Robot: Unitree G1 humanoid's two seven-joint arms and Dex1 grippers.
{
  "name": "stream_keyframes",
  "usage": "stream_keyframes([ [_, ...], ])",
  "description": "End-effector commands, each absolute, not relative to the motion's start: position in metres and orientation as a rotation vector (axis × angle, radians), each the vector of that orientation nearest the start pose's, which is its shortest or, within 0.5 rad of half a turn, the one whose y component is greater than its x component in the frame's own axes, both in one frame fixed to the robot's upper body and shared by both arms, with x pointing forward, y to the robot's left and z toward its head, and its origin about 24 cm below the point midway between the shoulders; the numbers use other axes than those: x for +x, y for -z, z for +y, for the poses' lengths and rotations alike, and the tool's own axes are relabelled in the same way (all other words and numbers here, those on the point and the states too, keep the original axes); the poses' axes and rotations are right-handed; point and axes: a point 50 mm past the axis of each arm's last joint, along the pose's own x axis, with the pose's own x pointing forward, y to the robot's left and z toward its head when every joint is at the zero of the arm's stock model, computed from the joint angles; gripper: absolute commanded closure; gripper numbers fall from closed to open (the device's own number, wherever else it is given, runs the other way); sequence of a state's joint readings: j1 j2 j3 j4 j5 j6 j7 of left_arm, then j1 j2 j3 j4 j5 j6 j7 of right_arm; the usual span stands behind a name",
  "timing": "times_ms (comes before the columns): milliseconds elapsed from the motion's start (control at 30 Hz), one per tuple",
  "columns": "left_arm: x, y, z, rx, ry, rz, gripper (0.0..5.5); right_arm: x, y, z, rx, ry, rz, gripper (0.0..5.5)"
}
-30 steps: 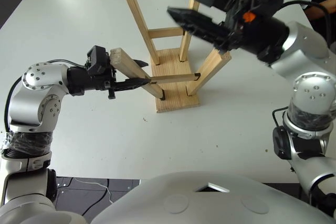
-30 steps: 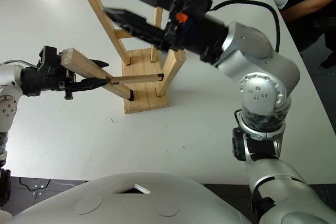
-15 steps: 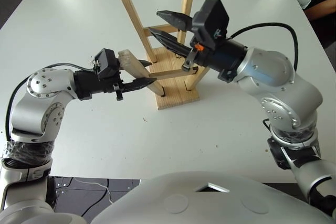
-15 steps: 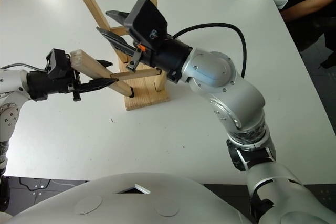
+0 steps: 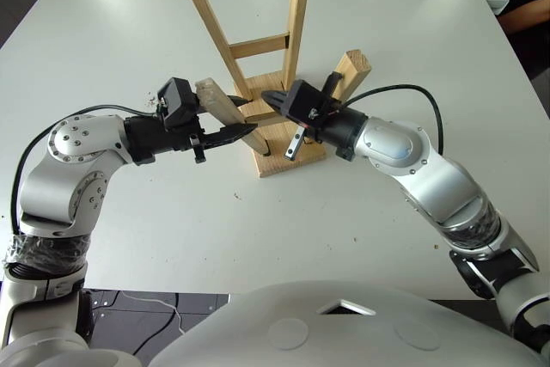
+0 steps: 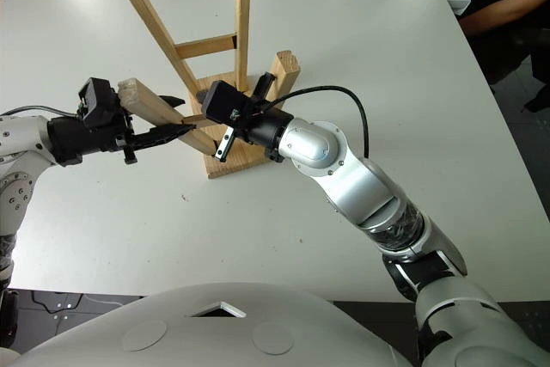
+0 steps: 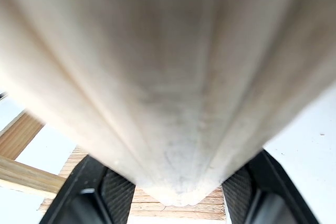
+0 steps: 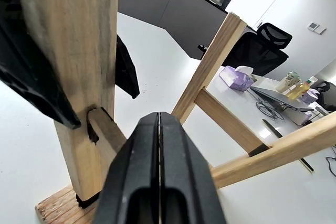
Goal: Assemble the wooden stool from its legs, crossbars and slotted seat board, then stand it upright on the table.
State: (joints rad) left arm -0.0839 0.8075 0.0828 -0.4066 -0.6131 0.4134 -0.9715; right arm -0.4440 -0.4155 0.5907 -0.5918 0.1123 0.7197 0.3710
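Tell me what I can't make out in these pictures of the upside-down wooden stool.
Left wrist view: the pale wooden leg, blurred, in the left gripper hides its slot in the flat wooden seat board.
Eye views: the right gripper covers the thin front crossbar's far end.
Right wrist view: its shut fingers hide most of the board.
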Motion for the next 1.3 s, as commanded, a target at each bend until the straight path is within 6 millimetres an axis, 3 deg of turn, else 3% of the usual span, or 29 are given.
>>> stream_keyframes([
  [33, 0.227, -0.137, 0.199, 0.246, 1.100, 0.248, 3.45, 0.233, -0.131, -0.031, -0.609, -1.043, 0.040, 5.50],
  [267, 0.240, -0.136, 0.188, 0.305, 1.125, 0.327, 3.45, 0.234, -0.130, -0.026, -0.645, -1.086, 0.039, 5.50],
  [333, 0.242, -0.132, 0.186, 0.320, 1.152, 0.358, 3.45, 0.239, -0.138, -0.022, -0.642, -1.059, -0.027, 5.50],
  [467, 0.246, -0.125, 0.195, 0.367, 1.151, 0.408, 3.45, 0.260, -0.197, -0.039, -0.455, -0.882, -0.202, 5.50],
  [633, 0.246, -0.119, 0.209, 0.395, 1.159, 0.436, 3.45, 0.264, -0.275, -0.093, -0.113, -0.814, -0.381, 5.50],
  [700, 0.247, -0.115, 0.213, 0.389, 1.160, 0.442, 3.45, 0.270, -0.288, -0.112, -0.052, -0.759, -0.424, 5.50],
  [800, 0.250, -0.109, 0.218, 0.379, 1.156, 0.452, 3.45, 0.298, -0.272, -0.152, -0.122, -0.525, -0.330, 5.50],
  [867, 0.252, -0.108, 0.219, 0.374, 1.175, 0.444, 3.45, 0.310, -0.244, -0.172, -0.176, -0.413, -0.214, 5.50],
  [933, 0.254, -0.108, 0.218, 0.373, 1.201, 0.431, 3.45, 0.312, -0.212, -0.179, -0.241, -0.385, -0.096, 5.50],
  [1000, 0.256, -0.109, 0.218, 0.373, 1.214, 0.423, 3.45, 0.303, -0.180, -0.169, -0.253, -0.454, 0.017, 5.50],
  [1067, 0.258, -0.108, 0.217, 0.368, 1.236, 0.413, 3.45, 0.286, -0.161, -0.135, -0.173, -0.624, 0.068, 5.50],
  [1167, 0.264, -0.107, 0.207, 0.359, 1.291, 0.387, 3.45, 0.243, -0.165, -0.071, 0.047, -0.965, 0.038, 5.50],
  [1233, 0.268, -0.106, 0.200, 0.353, 1.325, 0.361, 3.45, 0.221, -0.180, -0.050, 0.188, -1.108, -0.008, 5.50],
  [1300, 0.269, -0.109, 0.193, 0.322, 1.375, 0.323, 3.45, 0.210, -0.188, -0.047, 0.252, -1.183, -0.029, 5.50],
])
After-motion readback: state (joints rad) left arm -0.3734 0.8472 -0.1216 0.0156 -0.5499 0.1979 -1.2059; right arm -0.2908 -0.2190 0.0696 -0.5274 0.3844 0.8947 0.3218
